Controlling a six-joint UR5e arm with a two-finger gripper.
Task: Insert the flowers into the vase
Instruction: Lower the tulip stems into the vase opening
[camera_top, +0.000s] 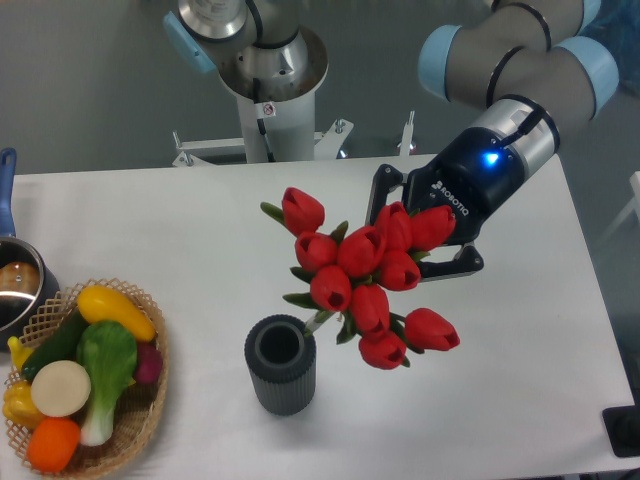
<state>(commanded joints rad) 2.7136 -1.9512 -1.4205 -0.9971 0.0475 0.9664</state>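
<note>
A bunch of red tulip flowers (362, 277) with green stems hangs in the air, held at its right side by my gripper (418, 232), which is shut on it. The buds hide where the fingers grip. A pale stem end points down-left and reaches the right rim of the vase (280, 362), a dark grey ribbed cylinder standing upright on the white table with its round mouth open. The gripper is up and to the right of the vase.
A wicker basket (140, 420) of toy vegetables sits at the front left. A metal pot (18, 285) with a blue handle is at the left edge. The robot base (268, 90) stands behind the table. A dark object (625, 432) is at the front right corner.
</note>
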